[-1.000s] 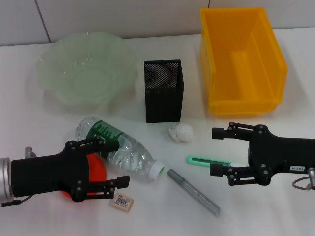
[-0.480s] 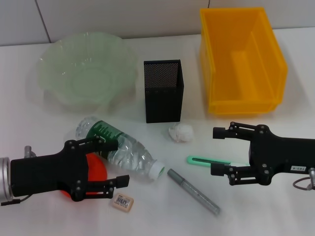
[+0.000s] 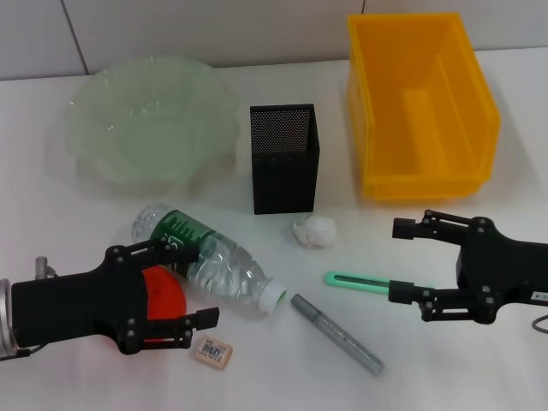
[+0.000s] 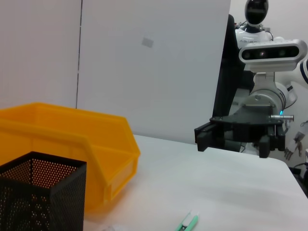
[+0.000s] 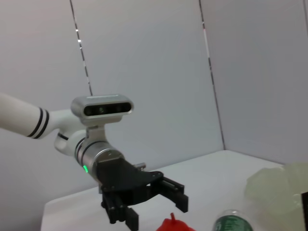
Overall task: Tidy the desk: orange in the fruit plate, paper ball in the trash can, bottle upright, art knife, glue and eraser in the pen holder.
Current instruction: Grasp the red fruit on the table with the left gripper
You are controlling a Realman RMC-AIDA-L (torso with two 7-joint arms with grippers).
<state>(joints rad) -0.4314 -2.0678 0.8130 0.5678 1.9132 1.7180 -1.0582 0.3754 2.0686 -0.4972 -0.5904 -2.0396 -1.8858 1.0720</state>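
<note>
The yellow bin [image 3: 421,103] stands at the far right, the green fruit plate [image 3: 145,128] far left, the black mesh pen holder [image 3: 284,157] between them. The bottle [image 3: 205,259] lies on its side, cap toward the near right, beside the orange [image 3: 163,295]. The left gripper [image 3: 180,287] hangs over the orange, fingers apart. The right gripper [image 3: 407,261], fingers apart, hovers above the green art knife [image 3: 364,280], which lies crosswise. The glue stick [image 3: 336,333] lies diagonally; the paper ball [image 3: 314,230] and eraser [image 3: 213,351] sit nearby.
</note>
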